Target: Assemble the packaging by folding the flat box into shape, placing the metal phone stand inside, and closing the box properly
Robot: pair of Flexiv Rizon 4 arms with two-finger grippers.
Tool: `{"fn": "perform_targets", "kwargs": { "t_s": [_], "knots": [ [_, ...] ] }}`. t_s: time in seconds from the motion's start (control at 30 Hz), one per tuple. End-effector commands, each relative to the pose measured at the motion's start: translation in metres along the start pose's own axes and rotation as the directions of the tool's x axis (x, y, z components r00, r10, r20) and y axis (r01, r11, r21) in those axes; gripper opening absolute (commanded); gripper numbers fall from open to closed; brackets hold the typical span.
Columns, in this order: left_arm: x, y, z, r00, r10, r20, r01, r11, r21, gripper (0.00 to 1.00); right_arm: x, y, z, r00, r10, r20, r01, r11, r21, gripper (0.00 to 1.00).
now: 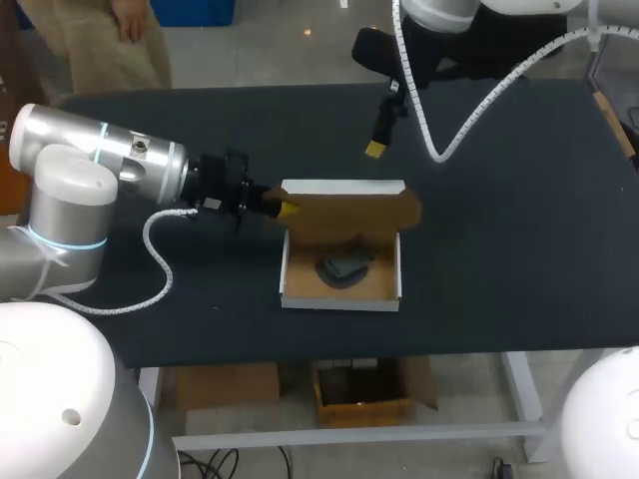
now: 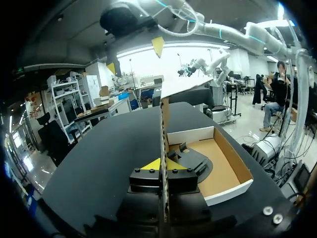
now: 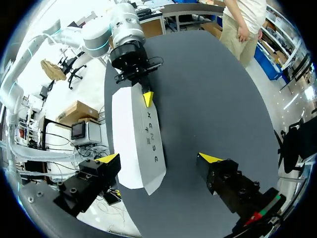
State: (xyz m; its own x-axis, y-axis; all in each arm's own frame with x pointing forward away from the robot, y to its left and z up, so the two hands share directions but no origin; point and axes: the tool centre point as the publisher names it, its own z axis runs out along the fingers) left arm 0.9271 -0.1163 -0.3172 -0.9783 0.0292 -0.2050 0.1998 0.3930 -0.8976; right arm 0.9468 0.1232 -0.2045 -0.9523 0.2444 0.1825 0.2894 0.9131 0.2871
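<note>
**Left claw pinched the box lid, right claw hung open above it**

At the left, the left arm of smooth silver and white metal came in low over the matte black surface (image 1: 499,279). Its left claw (image 1: 283,208) was clenched on the raised lid (image 1: 349,205) of the shallow rectangular cardboard box (image 1: 339,299). In the left wrist view the thin board ran edge-on between the two yellow tips, one pressing on each side.

The box sat near the middle of the surface, white and smooth on the outside, plain brown board inside. Its tray lay open with low walls. The lid stood up from the far wall, tilted, with a small brown flap at its right end. From the right wrist view the lid's white outer face carried a short row of dark printed letters along one side.

Inside the tray lay the dark grey metal phone stand (image 1: 342,267), a flat, angular piece resting on the brown floor towards the middle.

Further right and beyond the box, the right claw (image 1: 375,150) hung above the surface on its black mount, fingers spread wide and released, gripping nothing. The lid lay below it, apart from both yellow tips.
</note>
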Motion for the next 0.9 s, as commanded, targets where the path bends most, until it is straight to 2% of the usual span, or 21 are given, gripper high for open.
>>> {"fn": "perform_targets", "kwargs": {
  "t_s": [0.03,0.2,0.47,0.5,0.57,0.9],
  "knots": [
    [0.015,-0.001,-0.003,0.997,0.037,0.067,-0.036,0.999,-0.014,0.0,0.002,-0.009,0.004,0.994,0.112,-0.006,-0.112,0.994,0.001,1.0],
    [0.022,0.001,0.001,0.984,0.123,0.127,-0.114,0.99,-0.078,0.0,0.005,-0.02,0.009,0.954,0.301,-0.014,-0.301,0.954,-0.009,1.0],
    [0.029,0.005,0.008,0.959,0.219,0.177,-0.197,0.971,-0.134,0.0,0.02,-0.035,0.014,0.893,0.45,-0.017,-0.45,0.893,-0.005,1.0],
    [0.03,0.005,0.008,0.957,0.226,0.182,-0.203,0.969,-0.137,0.0,0.023,-0.036,0.016,0.885,0.465,0.004,-0.465,0.885,-0.002,1.0],
    [0.031,0.006,0.009,0.957,0.233,0.175,-0.212,0.969,-0.13,0.0,0.029,-0.034,0.023,0.899,0.437,0.024,-0.438,0.899,0.022,1.0],
    [0.029,0.01,0.005,0.949,0.265,0.168,-0.242,0.96,-0.143,0.0,0.029,-0.034,0.023,0.899,0.437,0.024,-0.438,0.899,0.022,1.0]
  ]
}}
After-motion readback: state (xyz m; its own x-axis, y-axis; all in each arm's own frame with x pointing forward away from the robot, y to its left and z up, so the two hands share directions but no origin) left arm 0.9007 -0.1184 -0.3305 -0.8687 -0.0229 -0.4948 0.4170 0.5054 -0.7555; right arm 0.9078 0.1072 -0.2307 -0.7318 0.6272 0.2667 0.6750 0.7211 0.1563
